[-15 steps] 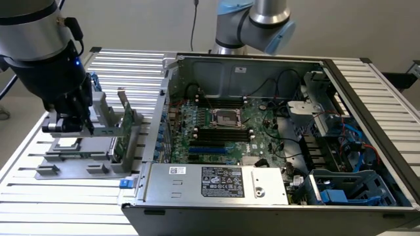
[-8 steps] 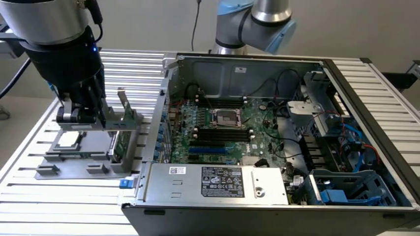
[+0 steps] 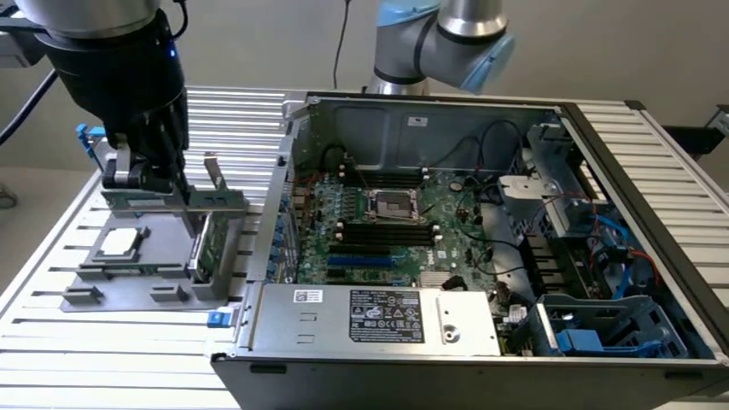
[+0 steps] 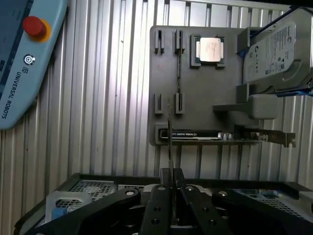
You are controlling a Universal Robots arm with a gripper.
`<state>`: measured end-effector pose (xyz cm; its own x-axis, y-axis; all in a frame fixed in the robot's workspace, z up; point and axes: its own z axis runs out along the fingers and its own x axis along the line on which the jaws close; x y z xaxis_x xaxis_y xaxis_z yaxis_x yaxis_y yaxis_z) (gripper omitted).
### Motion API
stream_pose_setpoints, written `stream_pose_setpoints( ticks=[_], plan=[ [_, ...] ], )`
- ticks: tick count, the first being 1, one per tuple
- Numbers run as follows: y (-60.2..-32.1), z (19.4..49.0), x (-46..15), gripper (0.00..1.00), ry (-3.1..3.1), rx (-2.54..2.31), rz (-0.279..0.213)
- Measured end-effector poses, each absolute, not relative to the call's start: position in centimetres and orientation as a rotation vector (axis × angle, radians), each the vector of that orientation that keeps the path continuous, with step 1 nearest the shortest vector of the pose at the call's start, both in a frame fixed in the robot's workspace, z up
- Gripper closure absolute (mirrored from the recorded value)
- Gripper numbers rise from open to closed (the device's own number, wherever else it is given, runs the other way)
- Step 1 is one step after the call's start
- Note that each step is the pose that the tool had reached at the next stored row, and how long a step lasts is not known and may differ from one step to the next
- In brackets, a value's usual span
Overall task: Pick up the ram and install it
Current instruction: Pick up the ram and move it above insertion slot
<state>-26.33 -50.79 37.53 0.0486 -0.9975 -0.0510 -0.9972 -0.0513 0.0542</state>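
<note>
Above the gray tray (image 3: pixel 119 278) on the slatted surface (image 3: pixel 80 350), at the exterior view's left, I read the tool (image 3: pixel 148 184) as clenched on the ram (image 4: pixel 169 142). In the wrist view the ram stands edge-on between the fingers, and it appears lifted clear of the tray's holder clips. I judge the pick-up done. Installation is not yet done: the black memory slots (image 3: pixel 387 232) inside the open computer case (image 3: pixel 433 128) look unfilled, and the tool is well apart from them.
</note>
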Motion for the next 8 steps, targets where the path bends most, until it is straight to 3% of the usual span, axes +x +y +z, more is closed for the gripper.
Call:
stream_pose_setpoints(
  ticks=[8],
  plan=[
    [-50.6,39.3,-23.5,0.86,-2.161,2.272,-0.118]
  ],
)
